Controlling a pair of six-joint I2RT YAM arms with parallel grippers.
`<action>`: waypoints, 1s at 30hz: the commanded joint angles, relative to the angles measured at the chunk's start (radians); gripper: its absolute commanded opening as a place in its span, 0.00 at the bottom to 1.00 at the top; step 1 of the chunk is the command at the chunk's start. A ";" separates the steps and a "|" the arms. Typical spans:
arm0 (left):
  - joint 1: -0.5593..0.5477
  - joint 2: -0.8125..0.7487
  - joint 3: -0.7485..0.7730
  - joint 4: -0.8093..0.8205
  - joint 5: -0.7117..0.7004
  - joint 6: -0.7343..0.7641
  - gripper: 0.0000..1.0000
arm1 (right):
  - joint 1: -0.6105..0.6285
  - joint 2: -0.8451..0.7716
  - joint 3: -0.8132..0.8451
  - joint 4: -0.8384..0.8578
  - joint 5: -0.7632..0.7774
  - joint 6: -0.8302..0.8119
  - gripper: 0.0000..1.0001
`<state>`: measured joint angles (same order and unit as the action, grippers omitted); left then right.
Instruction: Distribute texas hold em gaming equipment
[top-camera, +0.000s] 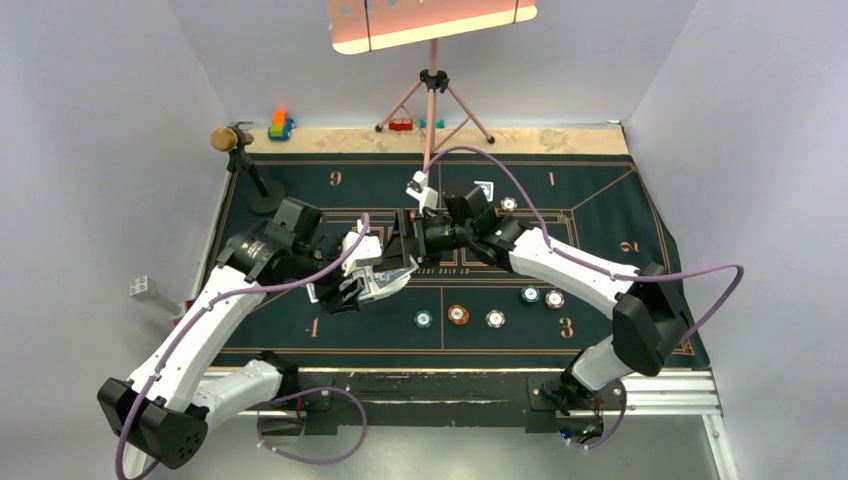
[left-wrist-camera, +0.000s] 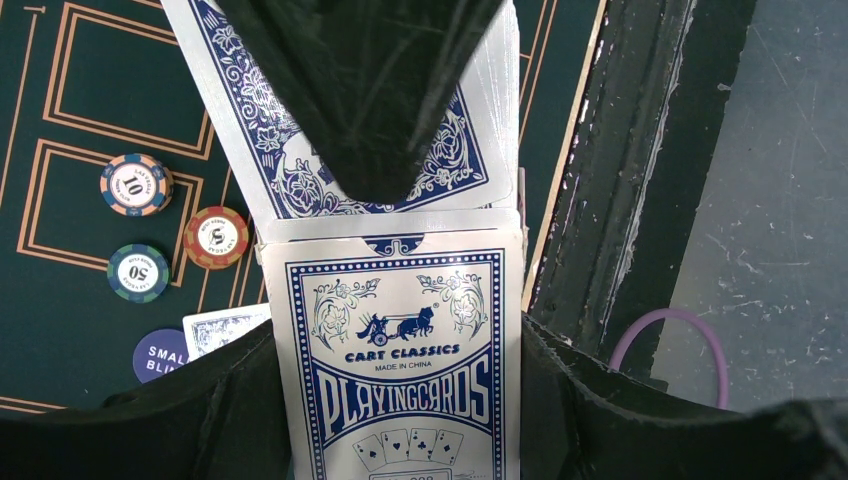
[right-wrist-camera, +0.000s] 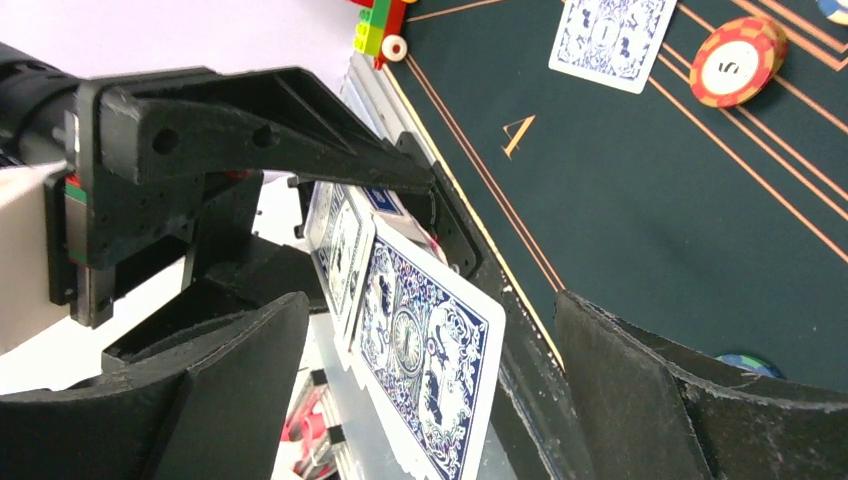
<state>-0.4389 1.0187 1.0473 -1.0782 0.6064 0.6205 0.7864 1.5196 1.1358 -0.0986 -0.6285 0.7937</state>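
Observation:
In the left wrist view my left gripper (left-wrist-camera: 400, 410) is shut on a blue-and-white playing card box (left-wrist-camera: 400, 340). Blue-backed cards (left-wrist-camera: 290, 150) stick out of its top. My right gripper (right-wrist-camera: 430, 385) is open, one finger (right-wrist-camera: 230, 400) on each side of the top card (right-wrist-camera: 425, 340), with gaps on both sides. From above, both grippers meet over the green felt mat (top-camera: 600, 215), the left (top-camera: 352, 288) holding the deck and the right (top-camera: 402, 248) just beyond it. Several poker chips (top-camera: 458, 314) lie in a row on the mat. One dealt card (top-camera: 484, 189) lies near the far side.
A gold-headed microphone (top-camera: 232, 139) on a round base stands at the far left corner, with toy blocks (top-camera: 281, 125) behind it. A tripod (top-camera: 434, 100) stands at the back centre. Another card (right-wrist-camera: 610, 35) and a red chip (right-wrist-camera: 738, 62) lie near the mat's 4.

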 joint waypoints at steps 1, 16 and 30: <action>0.003 -0.021 0.011 0.027 0.033 -0.010 0.00 | 0.007 -0.018 -0.024 0.050 -0.021 0.014 0.98; 0.003 -0.027 0.019 0.020 0.038 -0.013 0.00 | -0.008 -0.071 -0.026 -0.037 0.059 -0.010 0.64; 0.004 -0.036 0.025 0.007 0.044 -0.012 0.00 | -0.029 -0.122 0.018 -0.152 0.165 -0.082 0.48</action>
<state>-0.4385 1.0031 1.0473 -1.0866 0.6064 0.6201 0.7589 1.4368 1.1027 -0.2054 -0.5220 0.7586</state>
